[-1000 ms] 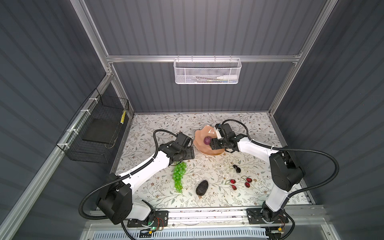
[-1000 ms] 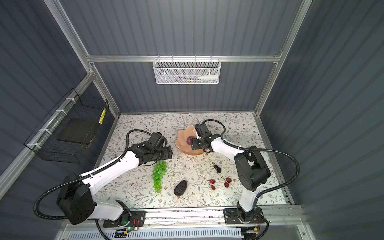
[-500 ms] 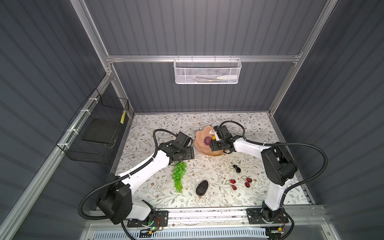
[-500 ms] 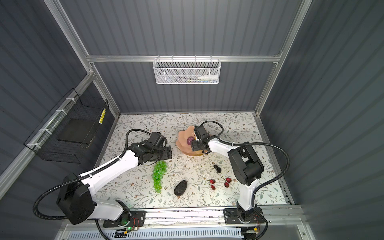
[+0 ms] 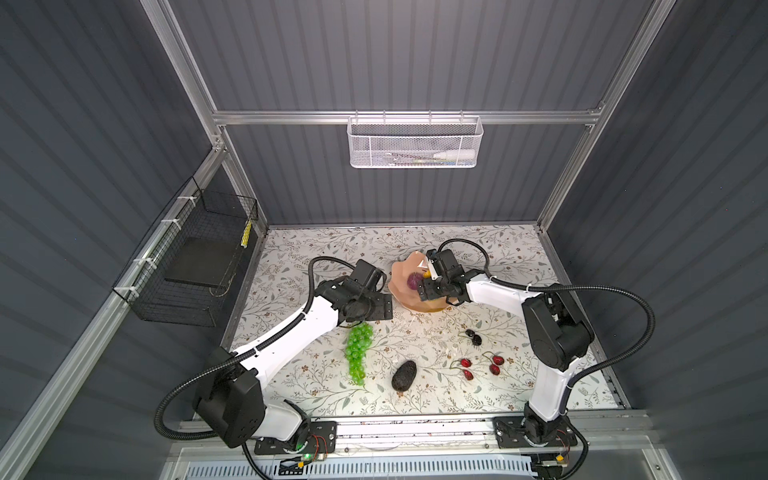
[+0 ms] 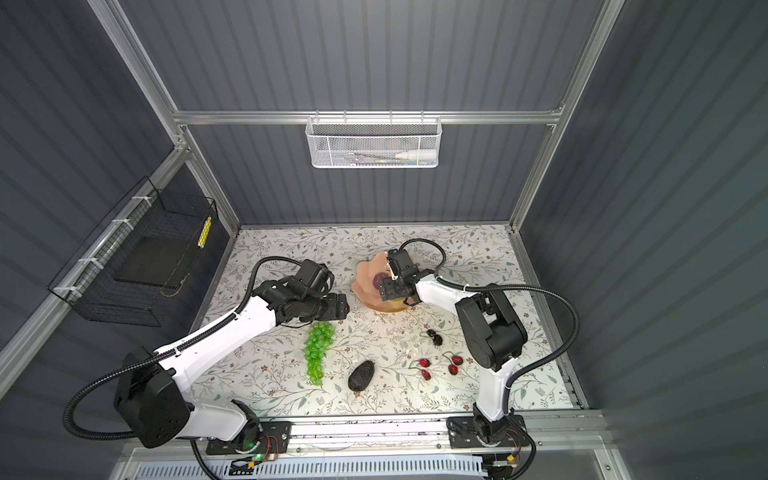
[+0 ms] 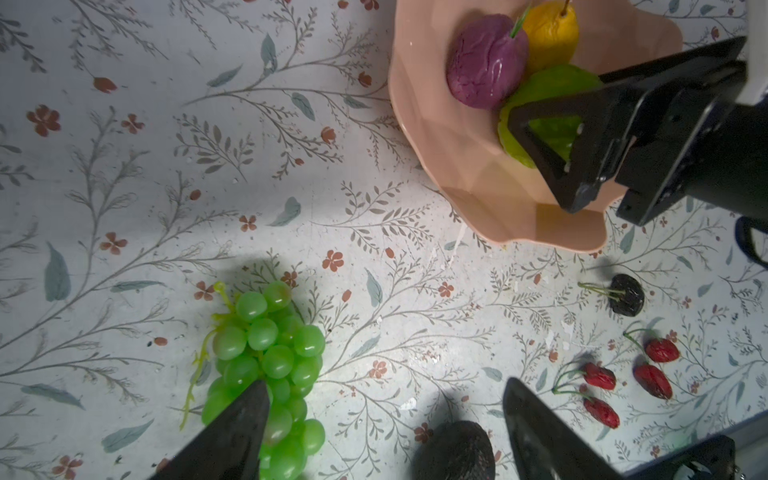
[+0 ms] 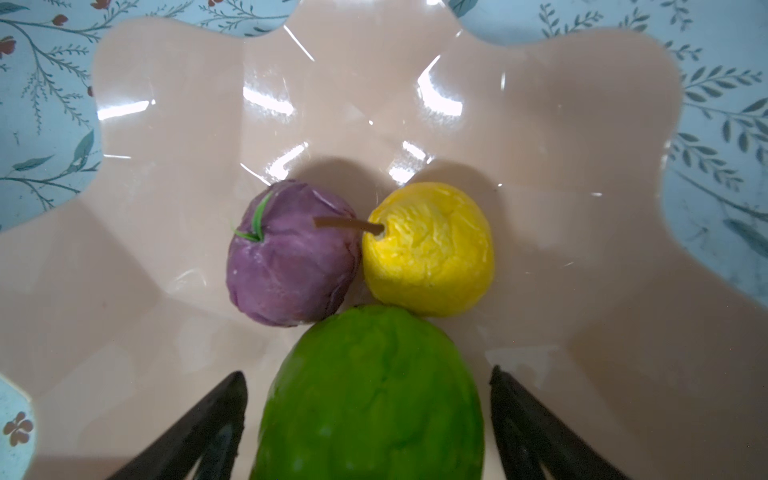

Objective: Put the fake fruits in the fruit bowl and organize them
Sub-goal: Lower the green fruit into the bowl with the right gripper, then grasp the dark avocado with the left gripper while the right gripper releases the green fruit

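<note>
Biggest worry for me is the right gripper (image 8: 365, 372). Its jaws are spread wide with the lime-green fruit (image 8: 374, 395) sitting right between them and a sliver of gap showing on each side, so I'd call that let go, not pinched. If that arm backs out crooked, a finger could clip the fruit and roll it. It's touching the purple fruit (image 8: 291, 253) and the yellow fruit (image 8: 430, 249) just past the fingertips, so one nudge could shove all three around the glossy fruit bowl (image 8: 374, 104), maybe over a dip in the scalloped rim. The bowl looks light too, so it might skate on the table (image 7: 124, 166). The left gripper (image 7: 384, 399) is also spread with nothing in it, hovering above the table. The grape bunch (image 7: 270, 353) lies under one finger, stem end out ahead of the tip, and the avocado (image 7: 455, 449) sits between the fingers, close in. The risk there is that the bunch looks floppy, so grabbing just a few grapes could let it dangle or slip, and closing right here might catch the avocado as well. Further out beyond the other finger are the dark cherry (image 7: 627, 295) and the red cherries (image 7: 656, 380), well apart from the grapes, with thin stems that look easy to fumble. The bowl sits farthest ahead of the left gripper, toward the cherry side.
</note>
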You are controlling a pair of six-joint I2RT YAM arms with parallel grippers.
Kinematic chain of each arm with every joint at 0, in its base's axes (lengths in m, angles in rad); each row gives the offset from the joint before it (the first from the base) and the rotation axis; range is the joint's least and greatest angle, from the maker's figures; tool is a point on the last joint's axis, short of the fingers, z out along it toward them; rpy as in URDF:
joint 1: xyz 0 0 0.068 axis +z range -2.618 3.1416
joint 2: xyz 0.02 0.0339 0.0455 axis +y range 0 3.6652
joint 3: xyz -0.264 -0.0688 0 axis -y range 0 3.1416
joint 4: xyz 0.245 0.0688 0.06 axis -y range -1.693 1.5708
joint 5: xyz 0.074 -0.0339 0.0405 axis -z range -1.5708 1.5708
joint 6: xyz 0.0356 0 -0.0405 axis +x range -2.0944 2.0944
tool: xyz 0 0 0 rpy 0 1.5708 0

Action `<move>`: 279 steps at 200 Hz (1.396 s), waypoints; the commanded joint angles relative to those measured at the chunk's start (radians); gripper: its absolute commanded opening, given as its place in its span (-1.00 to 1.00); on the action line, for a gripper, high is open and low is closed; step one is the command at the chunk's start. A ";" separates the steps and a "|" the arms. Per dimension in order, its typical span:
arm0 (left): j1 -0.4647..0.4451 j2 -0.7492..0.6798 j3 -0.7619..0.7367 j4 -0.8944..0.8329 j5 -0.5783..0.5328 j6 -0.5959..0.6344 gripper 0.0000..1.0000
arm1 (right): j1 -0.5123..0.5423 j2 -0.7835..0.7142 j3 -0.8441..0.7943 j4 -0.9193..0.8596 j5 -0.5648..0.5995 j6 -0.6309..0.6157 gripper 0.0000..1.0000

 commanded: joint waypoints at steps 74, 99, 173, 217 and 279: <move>-0.187 0.122 0.018 -0.150 0.223 0.144 0.79 | 0.012 -0.320 -0.041 -0.062 0.014 -0.043 0.81; -0.243 0.138 0.002 -0.171 0.232 0.149 0.79 | 0.012 -0.391 -0.101 -0.057 -0.007 -0.015 0.81; -0.363 0.250 -0.022 -0.131 0.226 0.112 0.63 | 0.009 -0.476 -0.247 0.011 -0.011 0.034 0.80; -0.382 0.294 -0.055 -0.101 0.248 0.083 0.43 | 0.005 -0.482 -0.269 0.022 -0.008 0.027 0.81; -0.385 0.277 -0.072 -0.089 0.236 0.053 -0.10 | 0.002 -0.480 -0.275 0.026 -0.013 0.034 0.81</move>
